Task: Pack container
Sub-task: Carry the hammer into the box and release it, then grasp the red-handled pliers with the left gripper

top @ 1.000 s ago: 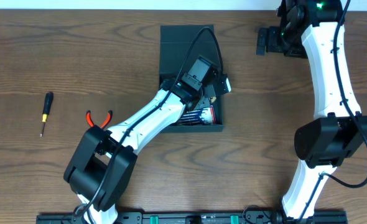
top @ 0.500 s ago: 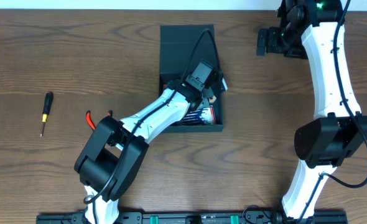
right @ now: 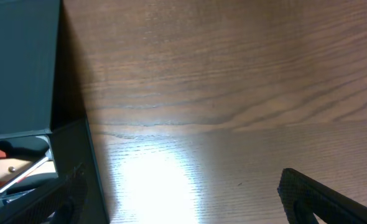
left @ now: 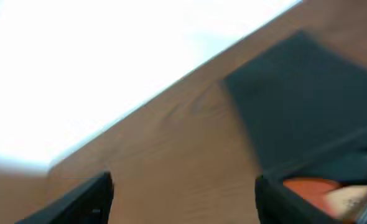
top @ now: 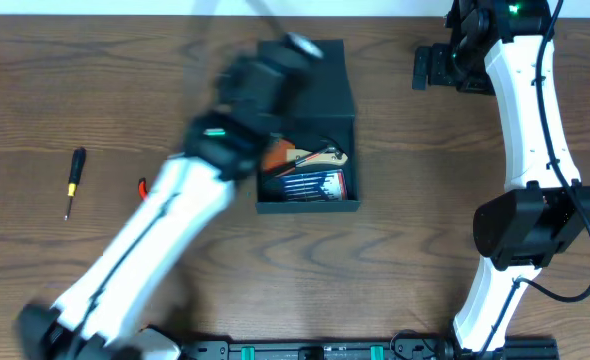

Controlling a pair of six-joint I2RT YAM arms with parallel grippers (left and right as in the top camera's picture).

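The dark teal container stands mid-table with its flap lid laid open toward the back. Inside lie an orange-handled tool and a pack of thin blue-and-silver tools. My left gripper is a blur above the box's left rear corner. In the left wrist view it is open over bare wood, with the container to its right. My right gripper hangs at the back right. It is open and empty, with the container at its left.
A yellow-and-black screwdriver lies at the far left. A red handle of a pair of pliers shows beside the left arm; the rest is hidden under it. The table's back edge meets a white surface.
My left gripper has opened and swung up and to the left out of the container. The orange-handled tool now lies uncovered inside. The right arm has not moved.
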